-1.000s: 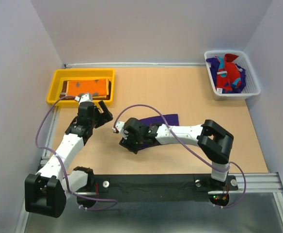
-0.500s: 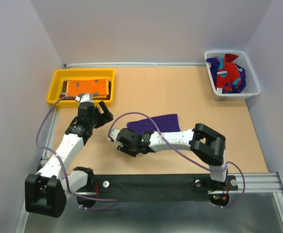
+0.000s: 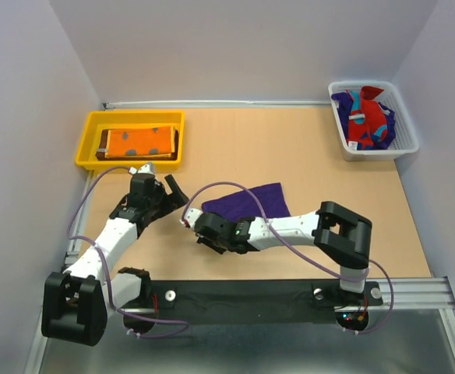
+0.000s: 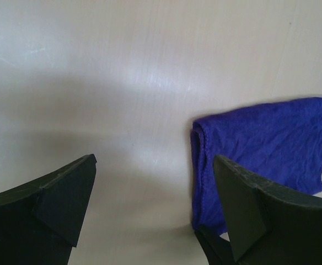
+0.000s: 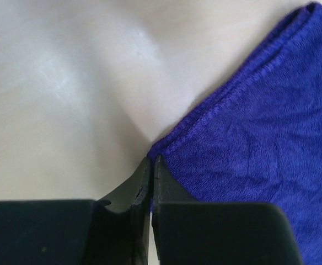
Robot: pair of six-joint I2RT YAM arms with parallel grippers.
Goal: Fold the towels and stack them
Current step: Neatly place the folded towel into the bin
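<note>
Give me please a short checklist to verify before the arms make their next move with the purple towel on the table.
1. Right tool shut at the corner of the purple towel: ok.
2. Cloth really pinched between its fingers: cannot tell.
3. Left tool open: ok.
4. Left tool touching the towel: not ok, it is over bare table, beside the towel's edge.
5. Orange towel in the yellow tray uncovered for stacking: ok.

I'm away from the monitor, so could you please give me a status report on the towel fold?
Left tool open, hovering beside purple towel. Right tool shut at its corner, pinch unconfirmed. Orange towel in yellow tray, well clear.
</note>
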